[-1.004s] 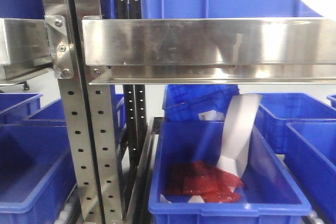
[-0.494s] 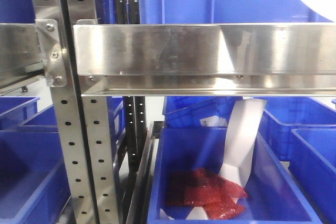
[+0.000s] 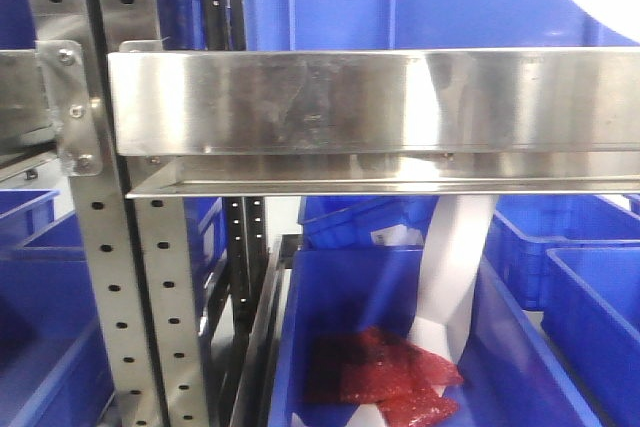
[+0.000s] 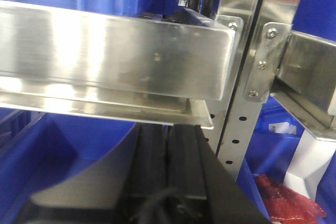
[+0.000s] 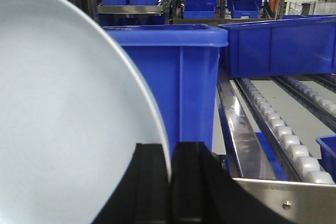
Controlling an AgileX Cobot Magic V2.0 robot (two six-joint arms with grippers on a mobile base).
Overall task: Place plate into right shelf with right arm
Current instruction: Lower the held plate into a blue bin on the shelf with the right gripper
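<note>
Item: round, shallow, glossy white plate [image 5: 68,108] with a faint blue tint and no pattern. It fills the left half of the right wrist view and shows as a white arc in the upper right corner of the front view.
Holder: right gripper [image 5: 170,156], black fingers at bottom centre, closed on the plate's rim, which runs up between them.
Spare arm: left gripper [image 4: 168,182], black fingers at the bottom of the left wrist view. They appear pressed together with nothing between them, though that part is dark.
Destination: right shelf [image 3: 370,102], a shiny stainless-steel rack with a wide flat front beam across the middle of the front view. It is bolted to a perforated steel upright [image 3: 110,297] at the left.
On the shelf: tall blue plastic bin [image 5: 178,77] at frame centre, and a grey roller track [image 5: 294,150] at the lower right with no load in view.
Below the shelf: open blue plastic crate [image 3: 350,287] at lower centre, holding red packets [image 3: 385,382] and a white paper strip [image 3: 455,267].
Handling: the plate is not yet on the shelf.
- Carry it in with the rim kept above the front beam.
- Steer for the roller lane to the right of the tall bin.
- Lay the plate flat, lower it until it rests, and only then let go.
- The glossy rim is likely slick, so a firm grip and a slow pace suit it.
Change from the earlier frames, front view:
- The beam sits lower in the frame and looks larger.
- The upright stands nearer the left edge.
- The crate is cut off more by the bottom edge.
- The plate's arc keeps the upper right corner.
</note>
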